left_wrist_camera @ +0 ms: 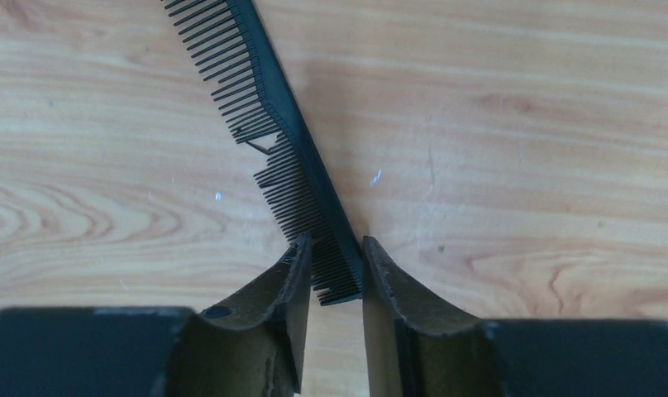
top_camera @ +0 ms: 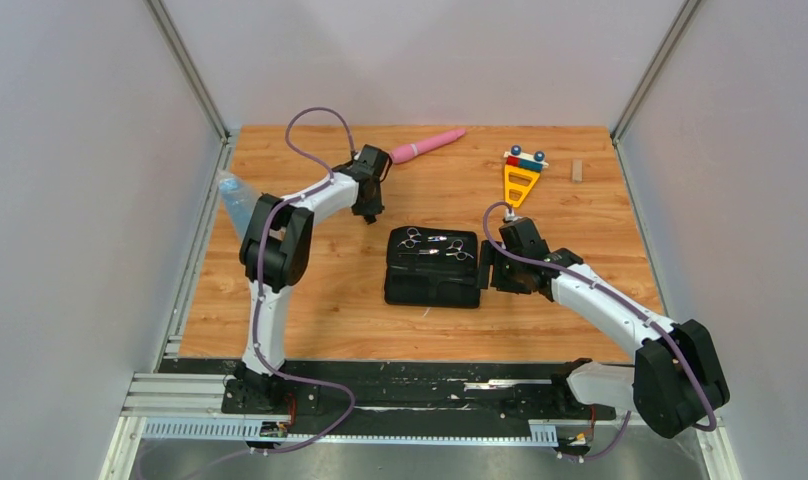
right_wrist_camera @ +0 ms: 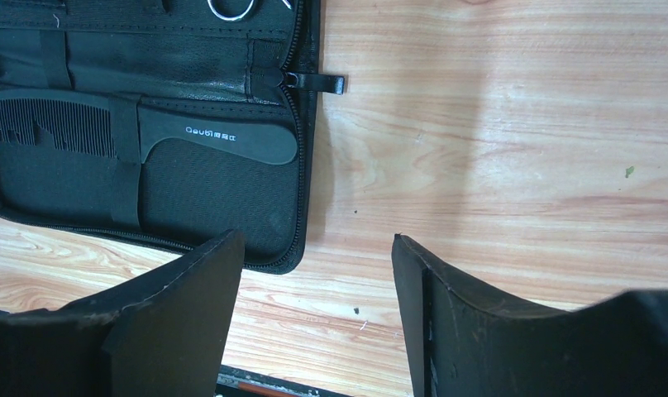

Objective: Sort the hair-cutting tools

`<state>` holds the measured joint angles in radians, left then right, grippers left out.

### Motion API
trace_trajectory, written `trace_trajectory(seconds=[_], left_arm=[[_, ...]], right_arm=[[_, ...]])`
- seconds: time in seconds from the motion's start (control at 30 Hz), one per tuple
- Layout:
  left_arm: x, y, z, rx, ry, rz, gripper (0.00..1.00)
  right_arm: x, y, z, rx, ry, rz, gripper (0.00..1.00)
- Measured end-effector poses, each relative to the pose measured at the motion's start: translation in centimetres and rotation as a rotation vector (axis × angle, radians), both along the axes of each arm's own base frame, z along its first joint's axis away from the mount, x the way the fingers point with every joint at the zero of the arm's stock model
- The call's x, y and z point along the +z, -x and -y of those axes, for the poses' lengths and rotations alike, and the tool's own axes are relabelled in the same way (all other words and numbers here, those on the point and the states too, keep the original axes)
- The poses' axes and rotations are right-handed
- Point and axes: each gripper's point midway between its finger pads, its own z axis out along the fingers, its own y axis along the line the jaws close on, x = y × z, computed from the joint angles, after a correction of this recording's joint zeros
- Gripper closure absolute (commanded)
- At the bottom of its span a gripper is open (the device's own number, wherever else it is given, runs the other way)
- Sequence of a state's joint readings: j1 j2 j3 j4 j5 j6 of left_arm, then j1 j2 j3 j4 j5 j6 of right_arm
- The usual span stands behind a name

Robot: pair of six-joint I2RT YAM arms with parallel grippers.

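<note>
My left gripper [left_wrist_camera: 335,246] is shut on the near end of a slim black comb [left_wrist_camera: 269,107], which runs away to the upper left over the wood table; in the top view this gripper [top_camera: 370,207] is at the back left and the comb is hidden. The open black zip case [top_camera: 435,268] holds two silver scissors [top_camera: 410,238] [top_camera: 458,248] in its far half. A black comb with a handle [right_wrist_camera: 190,139] sits under a strap in its near half. My right gripper [right_wrist_camera: 314,241] is open and empty, just off the case's right edge [top_camera: 490,268].
A pink wand [top_camera: 427,145] lies at the back edge. A yellow toy [top_camera: 520,180] and a small wooden block [top_camera: 577,170] are at the back right. A clear plastic bag [top_camera: 235,195] lies at the left edge. The case's zip pull [right_wrist_camera: 318,81] sticks out.
</note>
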<state>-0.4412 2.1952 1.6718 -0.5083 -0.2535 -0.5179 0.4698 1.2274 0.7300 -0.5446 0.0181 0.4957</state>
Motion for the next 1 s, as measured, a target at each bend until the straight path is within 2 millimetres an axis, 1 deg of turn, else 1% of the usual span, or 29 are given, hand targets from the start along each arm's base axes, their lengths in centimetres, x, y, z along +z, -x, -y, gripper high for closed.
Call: trace_trajectory(seconds=[0.07,0.13,0.27,0.4,0.6,0.67,0.73,0.77,0.8,0.83,0.9,0.93,1.0], left_arm=[[-0.1,1.2,-0.3,-0.005,0.009,-0.018,0.72],[-0.1,2.2,-0.4,-0.007,0.018,-0.031,0.74],[-0.2,5.5,-1.3,-0.011,0.038,-0.072,0.75],[-0.3,10.0,-2.8,-0.012,0.046,-0.126,0.75],[-0.5,18.7,-5.6,-0.019,0.043,-0.243,0.73],[-0.6,21.4,-6.1,-0.026,0.047,-0.284,0.70],[-0.6,23.8,-6.2,-0.037,0.059,-0.317,0.61],[-0.6,25.3,-6.2,-0.044,0.068,-0.338,0.52],[-0.5,26.1,-6.2,-0.049,0.071,-0.351,0.46],[-0.4,27.0,-6.3,-0.049,0.075,-0.364,0.37],[0.4,28.1,-6.5,-0.042,0.079,-0.373,0.31],[1.0,28.2,-6.7,-0.027,0.080,-0.363,0.31],[2.4,27.7,-7.2,0.009,0.074,-0.334,0.29]], right_arm=[[0.0,0.0,0.0,0.000,0.000,0.000,0.32],[0.0,0.0,0.0,0.000,0.000,-0.001,0.32],[0.0,0.1,0.0,0.000,0.000,-0.002,0.32],[0.1,0.1,0.0,0.000,0.000,-0.002,0.32],[0.1,0.3,0.0,0.005,-0.005,-0.009,0.32],[0.1,0.4,-0.2,0.010,-0.013,-0.014,0.32],[0.1,0.5,-0.3,0.015,-0.018,-0.018,0.32],[0.2,0.5,-0.4,0.016,-0.021,-0.018,0.32],[0.3,0.5,-0.4,0.018,-0.024,-0.018,0.32],[0.3,0.5,-0.5,0.019,-0.026,-0.018,0.32],[0.5,0.4,-0.6,0.020,-0.030,-0.015,0.32],[0.5,0.4,-0.6,0.021,-0.031,-0.016,0.32],[0.6,0.3,-0.7,0.023,-0.034,-0.015,0.32]])
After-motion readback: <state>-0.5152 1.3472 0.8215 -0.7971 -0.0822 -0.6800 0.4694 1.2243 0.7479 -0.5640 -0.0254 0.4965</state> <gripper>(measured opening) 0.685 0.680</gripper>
